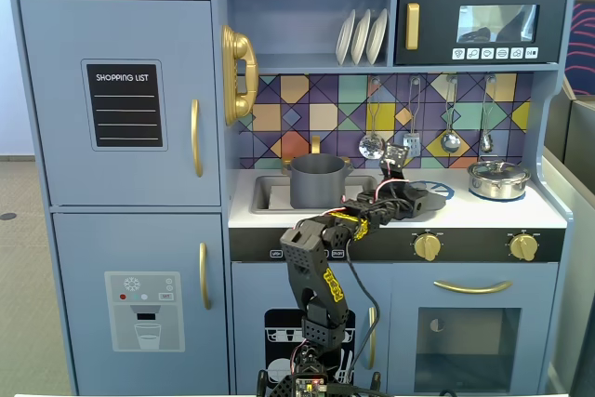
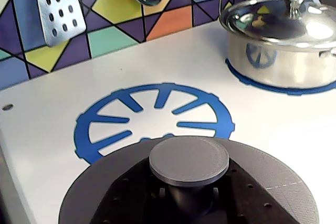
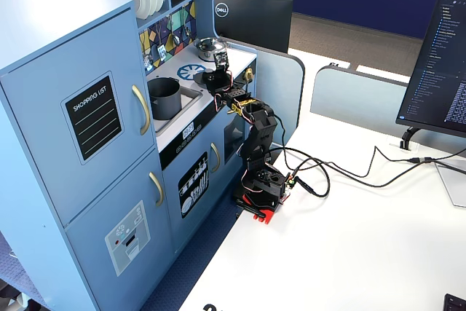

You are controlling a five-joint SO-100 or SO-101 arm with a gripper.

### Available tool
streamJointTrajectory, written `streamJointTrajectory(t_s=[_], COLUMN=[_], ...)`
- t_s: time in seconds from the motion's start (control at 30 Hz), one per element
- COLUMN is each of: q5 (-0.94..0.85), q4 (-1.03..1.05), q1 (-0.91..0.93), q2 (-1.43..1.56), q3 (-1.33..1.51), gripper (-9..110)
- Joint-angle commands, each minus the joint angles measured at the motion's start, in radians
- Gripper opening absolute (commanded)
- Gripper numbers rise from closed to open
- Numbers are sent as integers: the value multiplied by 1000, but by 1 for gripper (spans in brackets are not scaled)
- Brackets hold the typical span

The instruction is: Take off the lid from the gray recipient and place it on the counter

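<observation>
The lid (image 2: 273,182) is a dark-gray disc with a round knob (image 2: 189,158). My gripper (image 2: 189,195) is shut on the stem under the knob. I hold the lid low over the white counter (image 2: 52,124), at the near edge of the blue printed burner (image 2: 152,116); whether it touches the counter cannot be told. In a fixed view the gripper (image 1: 409,200) and lid (image 1: 429,200) are right of the gray recipient (image 1: 317,180), which stands open and lidless in the sink. It also shows in the other fixed view (image 3: 164,97), left of the gripper (image 3: 216,76).
A shiny silver pot (image 2: 283,45) with its own lid stands on a second burner at the right of the counter (image 1: 498,178). Utensils hang on the tiled back wall (image 2: 58,9). Control knobs (image 1: 427,246) line the counter's front.
</observation>
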Motion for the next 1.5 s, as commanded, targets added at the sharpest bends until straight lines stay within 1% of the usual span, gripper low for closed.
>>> streamJointTrajectory(t_s=[0.0, 0.4, 0.43, 0.5, 0.57, 0.6, 0.7, 1.03, 1.3, 1.47], q5=[-8, -14, -17, -34, -37, -37, -34, -23, 12, -3], q4=[-48, -75, -75, -74, -74, -74, -74, -64, -100, -15], q1=[-9, -20, -20, -11, -3, 2, 18, 71, 32, 8], q2=[-14, -61, -57, -49, -43, -40, -29, -15, 18, 112], q3=[-43, -43, -38, -28, -25, -25, -26, -37, -83, -130], gripper=[0, 0, 2, 13, 21, 23, 27, 28, 28, 26])
